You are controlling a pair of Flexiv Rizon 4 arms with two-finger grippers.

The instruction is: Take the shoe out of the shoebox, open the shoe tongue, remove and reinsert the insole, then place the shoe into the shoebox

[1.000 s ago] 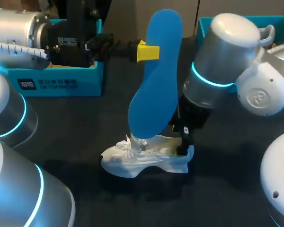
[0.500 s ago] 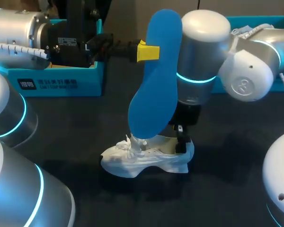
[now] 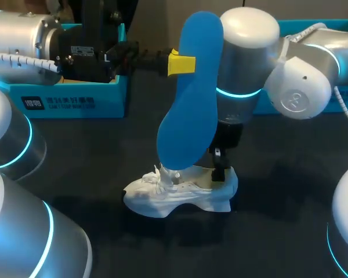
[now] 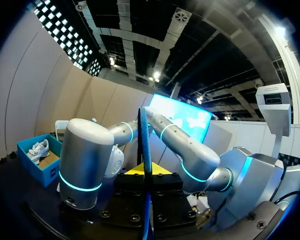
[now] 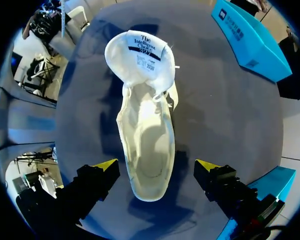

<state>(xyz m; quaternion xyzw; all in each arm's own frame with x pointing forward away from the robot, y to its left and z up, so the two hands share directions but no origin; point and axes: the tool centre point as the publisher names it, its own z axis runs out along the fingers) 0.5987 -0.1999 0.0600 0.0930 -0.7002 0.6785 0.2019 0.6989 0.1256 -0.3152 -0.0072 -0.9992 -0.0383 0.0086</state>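
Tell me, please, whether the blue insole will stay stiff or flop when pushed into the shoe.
The blue insole holds its shape above and below where the left tool grips it, so probably stiff and light. Edge-on it is thin, so it may buckle against the white shoe.

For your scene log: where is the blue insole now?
Head view, mid-table: the blue insole stands nearly upright in the left gripper, lower end over the white shoe.

insole (image 3: 191,87): blue, smooth, matt (foam by the look) | shoe (image 5: 145,135): white cloth upper, matt, smooth pale lining | shoebox (image 3: 75,103): teal card, matt | counter (image 3: 278,231): dark, matt | right arm (image 3: 249,52): silvery metal shell, satin sheen | right hand (image 5: 157,165): yellow plastic tips, matt
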